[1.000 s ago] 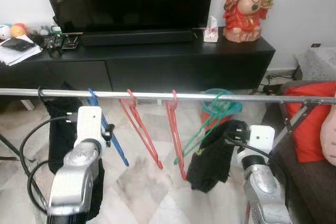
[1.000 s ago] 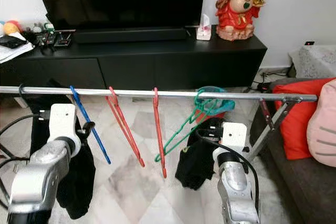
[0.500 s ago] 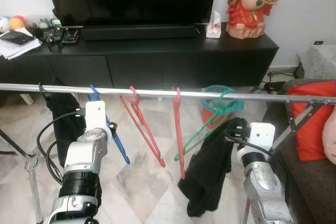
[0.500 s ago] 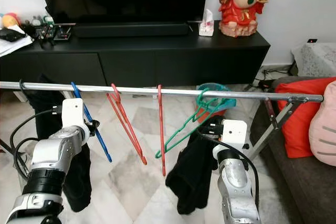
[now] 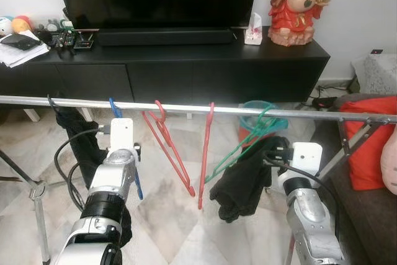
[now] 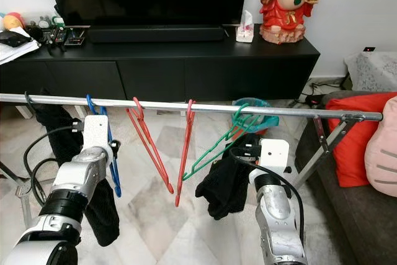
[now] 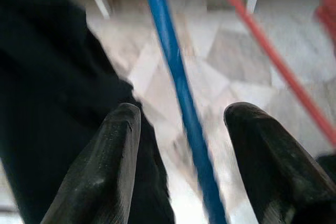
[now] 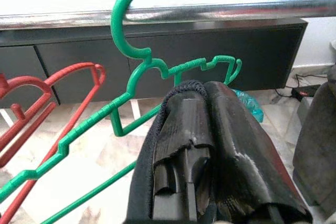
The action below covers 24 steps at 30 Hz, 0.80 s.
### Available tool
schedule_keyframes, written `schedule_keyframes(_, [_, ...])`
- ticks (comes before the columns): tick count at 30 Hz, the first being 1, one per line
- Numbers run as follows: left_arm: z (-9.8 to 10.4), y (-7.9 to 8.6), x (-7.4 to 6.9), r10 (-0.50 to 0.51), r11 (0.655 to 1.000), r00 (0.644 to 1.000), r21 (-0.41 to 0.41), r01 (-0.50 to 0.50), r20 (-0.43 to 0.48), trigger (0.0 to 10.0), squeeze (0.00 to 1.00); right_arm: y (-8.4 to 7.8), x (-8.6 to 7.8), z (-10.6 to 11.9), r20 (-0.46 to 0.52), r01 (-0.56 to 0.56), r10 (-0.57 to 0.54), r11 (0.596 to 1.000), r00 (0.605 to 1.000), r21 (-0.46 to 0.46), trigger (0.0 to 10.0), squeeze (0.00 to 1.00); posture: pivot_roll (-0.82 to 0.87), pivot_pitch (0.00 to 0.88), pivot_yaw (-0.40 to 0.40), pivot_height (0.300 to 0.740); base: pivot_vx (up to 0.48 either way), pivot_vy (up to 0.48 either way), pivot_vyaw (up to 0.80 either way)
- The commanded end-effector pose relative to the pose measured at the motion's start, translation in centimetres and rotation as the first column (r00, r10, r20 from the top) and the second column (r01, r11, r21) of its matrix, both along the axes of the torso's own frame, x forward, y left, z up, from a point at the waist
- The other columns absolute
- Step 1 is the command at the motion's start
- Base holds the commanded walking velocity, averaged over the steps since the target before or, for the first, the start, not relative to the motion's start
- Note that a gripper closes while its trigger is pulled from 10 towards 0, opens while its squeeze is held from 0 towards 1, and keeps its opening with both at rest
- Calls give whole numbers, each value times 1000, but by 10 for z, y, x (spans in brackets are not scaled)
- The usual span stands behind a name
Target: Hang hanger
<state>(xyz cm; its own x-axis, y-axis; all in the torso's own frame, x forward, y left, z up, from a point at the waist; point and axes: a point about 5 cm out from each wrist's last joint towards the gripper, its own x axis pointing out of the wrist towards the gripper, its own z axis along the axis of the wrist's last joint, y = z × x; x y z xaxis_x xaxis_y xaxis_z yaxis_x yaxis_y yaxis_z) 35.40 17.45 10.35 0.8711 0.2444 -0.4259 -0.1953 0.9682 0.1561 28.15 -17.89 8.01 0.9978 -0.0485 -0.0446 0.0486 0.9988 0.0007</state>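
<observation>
A silver rail (image 5: 186,110) crosses in front of me at chest height. On it hang a blue hanger (image 5: 112,107), two red hangers (image 5: 167,153) and a tilted green hanger (image 5: 248,144). My left gripper (image 7: 181,129) is open, with the blue hanger's arm (image 7: 176,98) between its fingers (image 7: 113,161). My right gripper (image 8: 207,124) is shut on a black cloth (image 5: 245,181), just below the green hanger's hook (image 8: 131,9). The cloth hangs bunched under the green hanger.
Another black garment (image 5: 77,141) hangs at the rail's left end. Behind stands a black TV cabinet (image 5: 186,72) with a TV, a tissue box and a red statue (image 5: 296,4). A sofa with a red cushion (image 5: 372,147) is at right. The rack's legs (image 5: 37,197) stand on the tiled floor.
The black cloth is still held close to the green hanger. My left gripper has closed in on the blue hanger. The right-hand red hanger's lower end has swung left.
</observation>
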Motion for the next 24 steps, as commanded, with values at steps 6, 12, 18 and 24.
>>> schedule_keyframes(6, [6, -2, 11, -14, 1000, 998, 21, 12, 59, 10000, 0, 2, 1, 7, 32, -11, 11, 1000, 999, 2, 10000, 0, -67, 0, -13, 740, 0, 0, 0])
schedule_keyframes(12, [-7, -2, 9, 1, 1000, 999, 7, -2, 41, 5490, 0, 1, 2, 9, 35, -14, 14, 1000, 999, -1, 10000, 0, -79, 0, -16, 740, 0, 0, 0])
schedule_keyframes(18, [-12, 1, 9, 21, 1000, 999, 3, -21, 41, 0, 0, 2, 3, 11, 41, -29, 29, 1000, 999, -5, 10000, 0, -88, 0, -22, 740, 0, 0, 0])
schedule_keyframes(24, [-11, 6, 9, 30, 1000, 997, 2, -30, 67, 0, 0, 2, 2, 11, 37, -31, 31, 1000, 999, -7, 10000, 0, -87, 0, -29, 740, 0, 0, 0])
